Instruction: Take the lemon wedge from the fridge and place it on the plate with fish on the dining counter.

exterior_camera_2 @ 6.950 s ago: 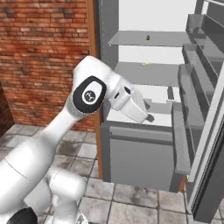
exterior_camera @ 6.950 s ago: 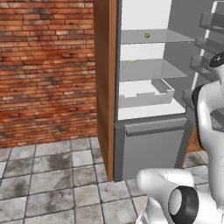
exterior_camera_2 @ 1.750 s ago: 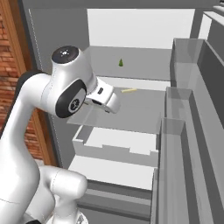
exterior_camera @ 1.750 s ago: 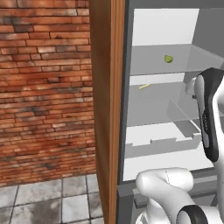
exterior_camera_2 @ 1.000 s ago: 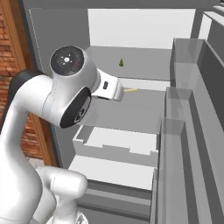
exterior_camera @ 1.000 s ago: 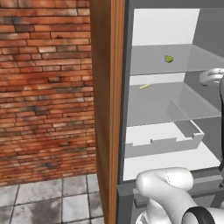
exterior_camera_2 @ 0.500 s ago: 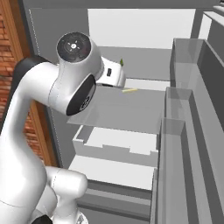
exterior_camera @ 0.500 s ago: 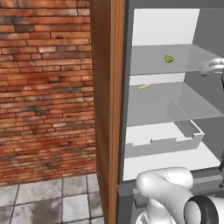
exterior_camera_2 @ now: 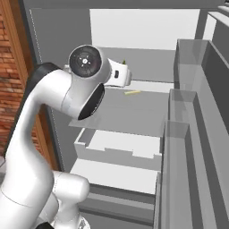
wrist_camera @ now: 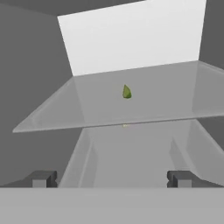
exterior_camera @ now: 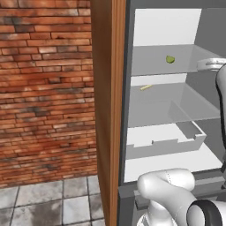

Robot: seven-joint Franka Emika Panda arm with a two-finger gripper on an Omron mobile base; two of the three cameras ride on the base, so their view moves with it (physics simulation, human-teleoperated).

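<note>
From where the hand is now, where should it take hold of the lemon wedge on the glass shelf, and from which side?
Probably from the front, level with the shelf. The lemon wedge stands narrow with its point up, so close the fingers across its lower, wider body. The open gripper sits a little above the shelf's level, so it needs no lift first.

Simulated kitchen, open fridge [exterior_camera: 176,145] with glass shelves, brick wall [exterior_camera: 44,88], tiled floor [exterior_camera: 48,203]
</note>
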